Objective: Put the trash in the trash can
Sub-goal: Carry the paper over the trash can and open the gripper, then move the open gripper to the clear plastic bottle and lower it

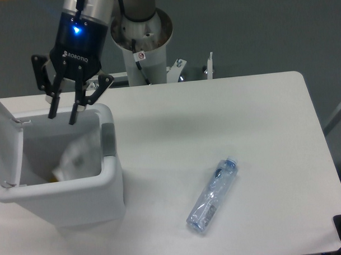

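Camera view, packet (76, 156) inside trash can (108, 188), below open claw (63, 115)

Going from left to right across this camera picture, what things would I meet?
Trash can lid → trash can with the white paper packet inside, the open tool above it → plastic bottle lying on the table.

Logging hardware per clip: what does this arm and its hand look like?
The hand is black, with two thin dark fingers on angled linkages, white ROBOTIQ lettering and a glowing blue light. Above it sits a silver-grey wrist section; a dark cable runs along the arm.
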Controlling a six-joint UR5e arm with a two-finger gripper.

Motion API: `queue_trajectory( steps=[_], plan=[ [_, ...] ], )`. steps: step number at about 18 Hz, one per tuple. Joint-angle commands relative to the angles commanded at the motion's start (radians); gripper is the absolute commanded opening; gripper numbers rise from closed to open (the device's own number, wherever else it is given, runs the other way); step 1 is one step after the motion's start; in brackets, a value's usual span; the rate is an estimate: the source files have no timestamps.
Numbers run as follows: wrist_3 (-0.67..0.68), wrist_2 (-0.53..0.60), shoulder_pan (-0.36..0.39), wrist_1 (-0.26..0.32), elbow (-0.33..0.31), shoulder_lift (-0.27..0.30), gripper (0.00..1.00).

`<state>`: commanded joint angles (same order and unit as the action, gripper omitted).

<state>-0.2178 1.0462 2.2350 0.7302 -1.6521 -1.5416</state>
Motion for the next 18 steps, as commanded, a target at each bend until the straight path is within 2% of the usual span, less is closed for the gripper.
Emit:
queue_trajectory(
  steps=[2, 4, 9, 12, 14, 16, 18],
  plan=[
    [0.002, 0.005, 0.002, 0.002, 0.008, -0.009, 1.0],
    [0.02, 0.02, 0.034, 0.006, 0.006, -0.032, 1.0],
    [0.002, 0.044, 0.237, 0.008, 0.072, -0.136, 1.0],
    [-0.15, 0.049, 0.304, 0.014, 0.103, -0.23, 1.0],
    [-0.239, 0.098, 0.305, 0.017, 0.121, -0.303, 1.0],
    [-0.319, 0.168, 0.305, 0.012, 0.12, -0.351, 1.0],
    [-0.447, 0.187, 0.305, 0.018, 0.112, -0.388, 1.0]
  ],
)
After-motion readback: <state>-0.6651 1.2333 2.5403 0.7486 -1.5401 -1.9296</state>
